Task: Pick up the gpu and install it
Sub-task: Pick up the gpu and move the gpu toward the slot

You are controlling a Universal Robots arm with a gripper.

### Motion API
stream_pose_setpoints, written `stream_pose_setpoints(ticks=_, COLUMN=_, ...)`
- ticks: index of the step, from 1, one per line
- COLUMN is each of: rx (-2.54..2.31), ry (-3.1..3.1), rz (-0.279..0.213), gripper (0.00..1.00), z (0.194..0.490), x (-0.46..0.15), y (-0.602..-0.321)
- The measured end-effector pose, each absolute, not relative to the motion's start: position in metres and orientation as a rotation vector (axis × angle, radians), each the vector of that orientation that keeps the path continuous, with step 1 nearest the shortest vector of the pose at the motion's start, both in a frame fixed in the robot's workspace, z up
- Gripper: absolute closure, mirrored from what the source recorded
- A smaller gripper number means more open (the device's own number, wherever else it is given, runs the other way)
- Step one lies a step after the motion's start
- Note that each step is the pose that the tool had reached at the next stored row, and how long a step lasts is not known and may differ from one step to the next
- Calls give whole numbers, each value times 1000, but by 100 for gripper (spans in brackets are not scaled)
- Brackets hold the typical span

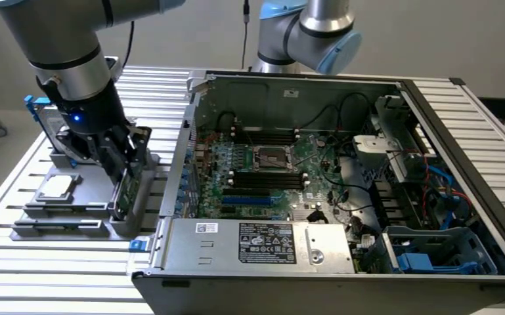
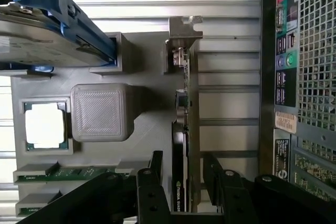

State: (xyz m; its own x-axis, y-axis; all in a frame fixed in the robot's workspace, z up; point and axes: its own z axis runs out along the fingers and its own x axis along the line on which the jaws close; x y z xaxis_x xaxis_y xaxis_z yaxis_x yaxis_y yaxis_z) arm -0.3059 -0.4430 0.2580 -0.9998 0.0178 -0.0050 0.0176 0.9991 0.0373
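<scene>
While tool [image 2: 182, 157] straddles gpu [image 2: 180, 135], jaws wide — gaps either side

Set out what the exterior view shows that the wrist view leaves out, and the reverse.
Exterior view adds: the inside of the open computer case, with motherboard, power supply and blue drive cage, plus a second arm behind. Wrist view adds: the case's rear ports and vent grille, and a silver end bracket. Shared: the open gripper straddling the upright gpu in the gray holder, the square chip and the blue-framed drive.
</scene>
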Motion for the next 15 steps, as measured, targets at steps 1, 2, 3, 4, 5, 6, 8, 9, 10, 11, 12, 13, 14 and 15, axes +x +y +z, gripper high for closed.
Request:
stream_pose_setpoints(ticks=1, rx=25, ry=3136, rz=58, gripper=56, z=256, x=-306, y=-443)
stream_pose_setpoints(ticks=2, rx=23, ry=3136, rz=58, gripper=56, z=254, x=-306, y=-443)
stream_pose_setpoints(ticks=3, rx=22, ry=3136, rz=58, gripper=56, z=253, x=-306, y=-443)
stream_pose_setpoints(ticks=4, rx=21, ry=3136, rz=58, gripper=56, z=251, x=-306, y=-443)
stream_pose_setpoints(ticks=5, rx=21, ry=3136, rz=58, gripper=56, z=249, x=-306, y=-443)
stream_pose_setpoints(ticks=6, rx=20, ry=3135, rz=58, gripper=56, z=247, x=-306, y=-443)
stream_pose_setpoints(ticks=8, rx=21, ry=3133, rz=59, gripper=56, z=244, x=-306, y=-442)
stream_pose_setpoints(ticks=9, rx=21, ry=3133, rz=58, gripper=56, z=243, x=-306, y=-442)
stream_pose_setpoints(ticks=10, rx=21, ry=3133, rz=58, gripper=56, z=243, x=-306, y=-441)
stream_pose_setpoints(ticks=11, rx=21, ry=3133, rz=59, gripper=56, z=243, x=-306, y=-440)
stream_pose_setpoints(ticks=12, rx=21, ry=3133, rz=58, gripper=56, z=243, x=-306, y=-439)
stream_pose_setpoints(ticks=13, rx=21, ry=3133, rz=58, gripper=56, z=243, x=-306, y=-439)
stream_pose_setpoints(ticks=14, rx=21, ry=3133, rz=59, gripper=56, z=243, x=-306, y=-438)
stream_pose_setpoints(ticks=15, rx=21, ry=3133, rz=58, gripper=56, z=243, x=-307, y=-438)
